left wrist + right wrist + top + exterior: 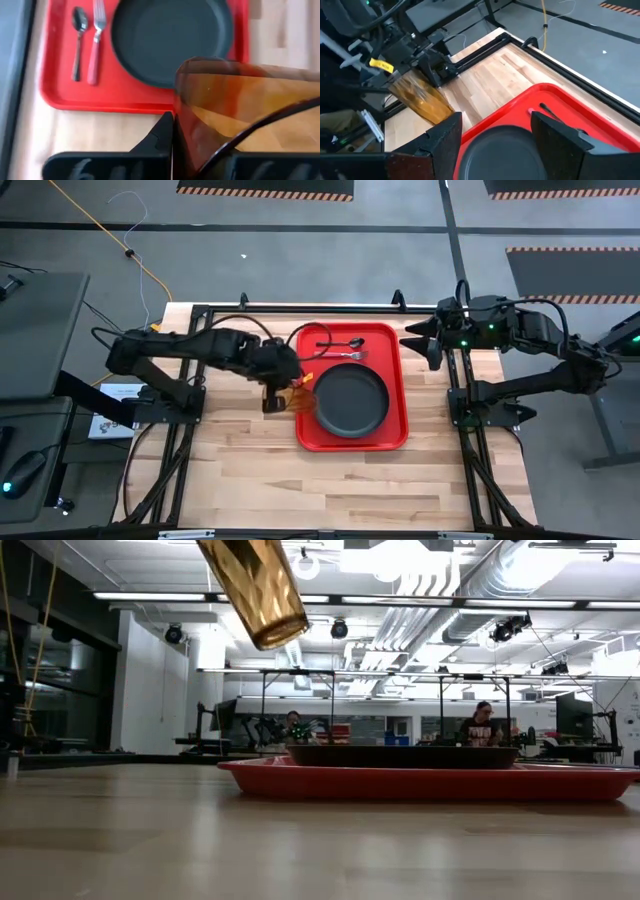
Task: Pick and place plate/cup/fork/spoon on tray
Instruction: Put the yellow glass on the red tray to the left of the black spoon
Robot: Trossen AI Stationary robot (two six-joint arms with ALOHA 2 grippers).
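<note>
My left gripper [272, 390] is shut on the amber cup [300, 396], just off the left rim of the red tray [385, 340]. The cup hangs tilted high above the table in the low view [255, 590]. The dark plate [350, 400] lies flat on the near part of the tray. The spoon [79, 40] and the red-handled fork [95, 45] lie side by side on the tray's far part. My right gripper [495, 145] is open and empty, raised at the tray's far right. My left gripper holds the cup by its wall near the open end [182, 125]. One finger [160, 140] lies against the outside; the amber wall hides the other. The fingers come from the table's left, slanting down. The cup is lifted clear and tilted, its base [280, 635] pointing down toward the tray.
Bare wooden table [250, 480] lies near and left of the tray. Black frame rails [185, 370] run along both sides. People sit at desks in the room behind [480, 725].
</note>
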